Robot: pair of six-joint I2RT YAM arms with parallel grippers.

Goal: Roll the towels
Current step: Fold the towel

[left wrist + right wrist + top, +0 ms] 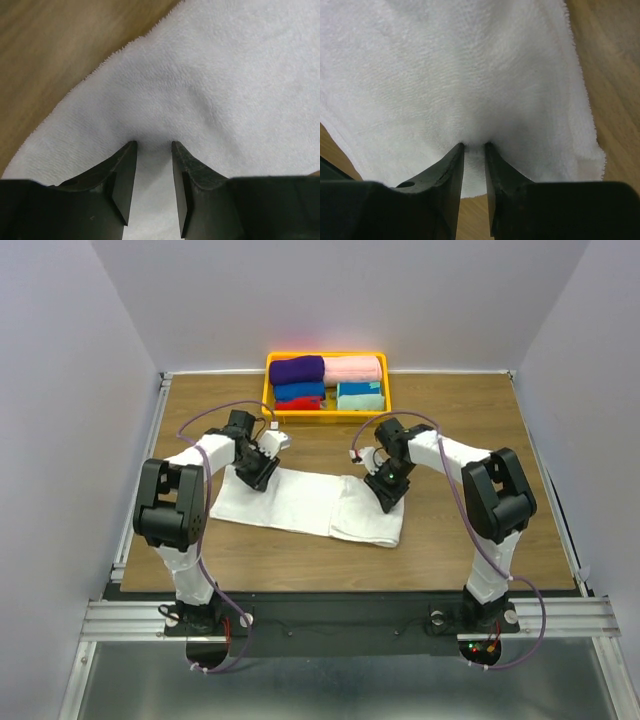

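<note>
Pinching down with both arms, I have my left gripper (152,145) and right gripper (474,145) set on the white towel (300,502).

In the left wrist view my jaws stand a narrow gap apart at the bottom centre of the frame. Their tips are sunk into the white towel (225,75), and a fold of cloth is nipped between them, with creases running out from the tips. Bare table (45,60) shows in the upper left of that frame, past the towel's fuzzy edge.

In the right wrist view my jaws are closer together, almost closed, and grip the white towel (445,65) near its lower edge. The cloth fans upward from the tips, and wood shows under it at the bottom and down the right side.

From above, the left gripper (258,472) sits on the towel's upper left part. The right gripper (388,490) sits on its upper right part. The towel lies spread flat across the middle of the table (480,440), slanting a little down to the right, with a fold edge crossing it right of centre.

At the top centre of the frame a yellow tray (266,385) holds rolled towels. The purple towel (297,369) is at its upper left, a pink roll (353,368) beside it, blue (300,391) and red (297,404) rolls below the purple, and teal (360,395) ones below the pink.
</note>
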